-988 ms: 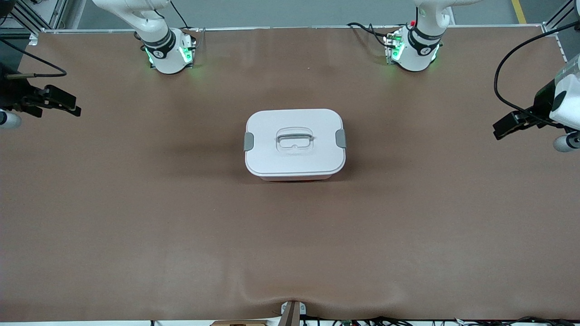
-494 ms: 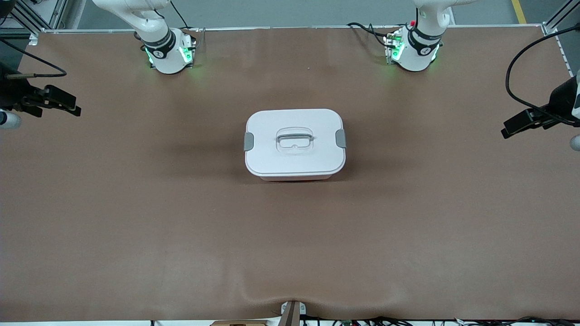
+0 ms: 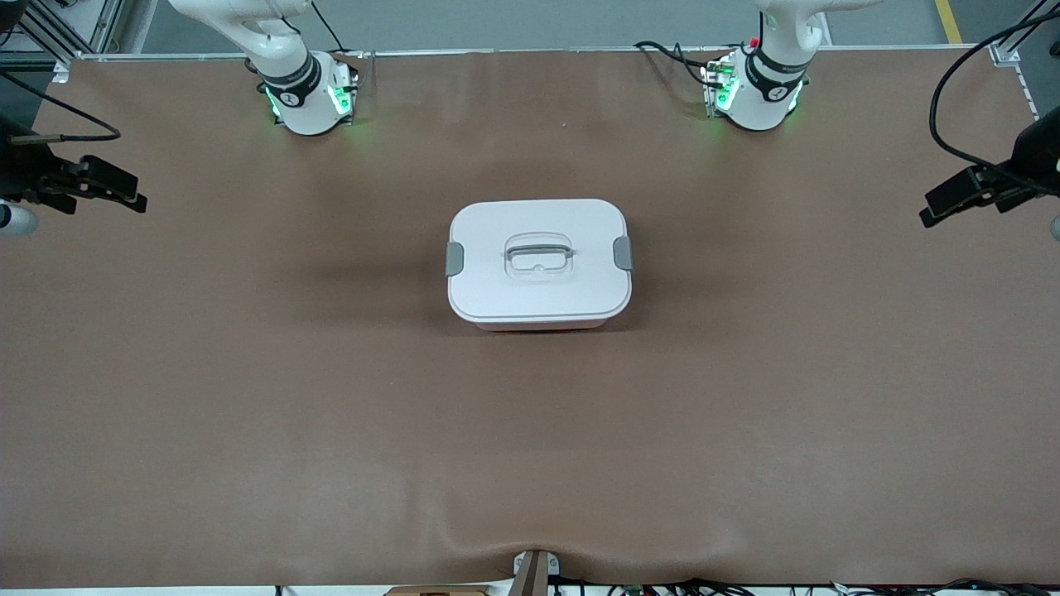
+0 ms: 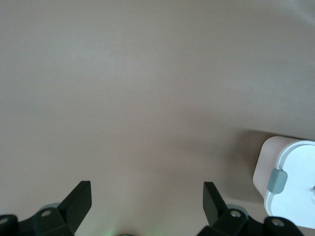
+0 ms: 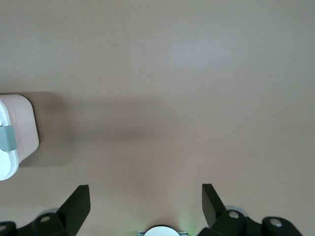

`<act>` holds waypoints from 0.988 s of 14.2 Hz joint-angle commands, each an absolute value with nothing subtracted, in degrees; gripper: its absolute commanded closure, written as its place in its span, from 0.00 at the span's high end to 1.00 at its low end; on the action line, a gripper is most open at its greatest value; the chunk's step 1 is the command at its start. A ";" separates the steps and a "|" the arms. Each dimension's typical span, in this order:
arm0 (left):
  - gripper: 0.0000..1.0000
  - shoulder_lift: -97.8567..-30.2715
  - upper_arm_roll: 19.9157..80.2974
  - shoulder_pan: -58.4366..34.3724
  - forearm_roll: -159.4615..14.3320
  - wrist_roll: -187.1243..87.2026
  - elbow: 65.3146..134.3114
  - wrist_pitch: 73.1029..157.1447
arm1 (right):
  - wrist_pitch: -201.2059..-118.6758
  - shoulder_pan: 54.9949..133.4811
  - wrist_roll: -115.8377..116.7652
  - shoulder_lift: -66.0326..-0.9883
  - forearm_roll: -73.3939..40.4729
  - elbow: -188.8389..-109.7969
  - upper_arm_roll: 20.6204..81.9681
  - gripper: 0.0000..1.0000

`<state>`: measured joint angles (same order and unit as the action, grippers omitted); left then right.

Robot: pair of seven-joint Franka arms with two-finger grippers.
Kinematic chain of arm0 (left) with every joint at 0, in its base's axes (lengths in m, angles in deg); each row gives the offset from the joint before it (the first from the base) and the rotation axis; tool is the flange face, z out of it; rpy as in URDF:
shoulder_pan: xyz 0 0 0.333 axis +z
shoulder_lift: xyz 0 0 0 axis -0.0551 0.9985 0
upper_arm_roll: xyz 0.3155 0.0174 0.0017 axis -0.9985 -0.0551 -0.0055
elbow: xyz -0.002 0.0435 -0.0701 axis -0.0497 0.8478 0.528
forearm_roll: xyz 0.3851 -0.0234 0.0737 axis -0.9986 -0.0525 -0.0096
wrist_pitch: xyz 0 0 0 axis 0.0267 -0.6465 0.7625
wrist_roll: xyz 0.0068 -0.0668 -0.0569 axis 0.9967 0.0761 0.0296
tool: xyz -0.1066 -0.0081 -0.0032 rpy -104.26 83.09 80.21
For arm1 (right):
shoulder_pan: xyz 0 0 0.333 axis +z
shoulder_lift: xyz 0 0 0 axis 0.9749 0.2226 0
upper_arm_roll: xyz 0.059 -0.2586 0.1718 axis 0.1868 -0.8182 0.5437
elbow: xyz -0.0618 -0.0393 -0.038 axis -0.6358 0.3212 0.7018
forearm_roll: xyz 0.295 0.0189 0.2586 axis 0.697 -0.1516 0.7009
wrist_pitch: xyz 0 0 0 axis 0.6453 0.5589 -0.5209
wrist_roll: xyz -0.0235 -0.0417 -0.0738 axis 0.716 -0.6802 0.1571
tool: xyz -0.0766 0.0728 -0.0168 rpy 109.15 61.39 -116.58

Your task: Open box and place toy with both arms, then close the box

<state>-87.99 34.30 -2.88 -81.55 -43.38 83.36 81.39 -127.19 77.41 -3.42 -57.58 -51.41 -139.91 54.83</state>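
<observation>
The box (image 3: pixel 538 273) sits shut in the middle of the brown table, white lid on, its grey side clips (image 3: pixel 455 258) down and its handle (image 3: pixel 538 252) lying in the recess. The toy is out of view. My left gripper (image 3: pixel 944 203) hangs open over the left arm's end of the table, well apart from the box. In the left wrist view the left gripper (image 4: pixel 146 189) holds nothing, and a corner of the box (image 4: pixel 290 182) shows. My right gripper (image 3: pixel 116 192) hangs open over the right arm's end; the right gripper (image 5: pixel 146 192) is empty in its wrist view, with the box (image 5: pixel 15 135) at the edge.
The arm bases (image 3: pixel 310 95) (image 3: pixel 758 91) stand along the table edge farthest from the front camera. A black cable (image 3: pixel 952 99) loops above the left gripper. A small bracket (image 3: pixel 534 569) sits at the nearest table edge, where the brown cover (image 3: pixel 530 430) wrinkles.
The left gripper has drawn back from the box toward its end of the table and its white wrist has nearly left the view. The right gripper and the box have not moved.
</observation>
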 commanded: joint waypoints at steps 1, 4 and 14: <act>1.00 -90.56 29.41 -5.36 -79.45 -48.57 86.41 81.28 | -127.46 76.96 -3.07 -59.08 -51.28 -140.82 54.99 1.00; 1.00 -90.30 29.84 -5.27 -79.89 -49.12 86.32 81.37 | -127.64 76.88 -3.16 -59.00 -51.28 -141.00 54.99 1.00; 1.00 -91.88 29.94 -5.09 -80.15 -48.94 88.96 82.78 | -127.82 76.88 -3.16 -58.82 -51.28 -141.09 54.99 1.00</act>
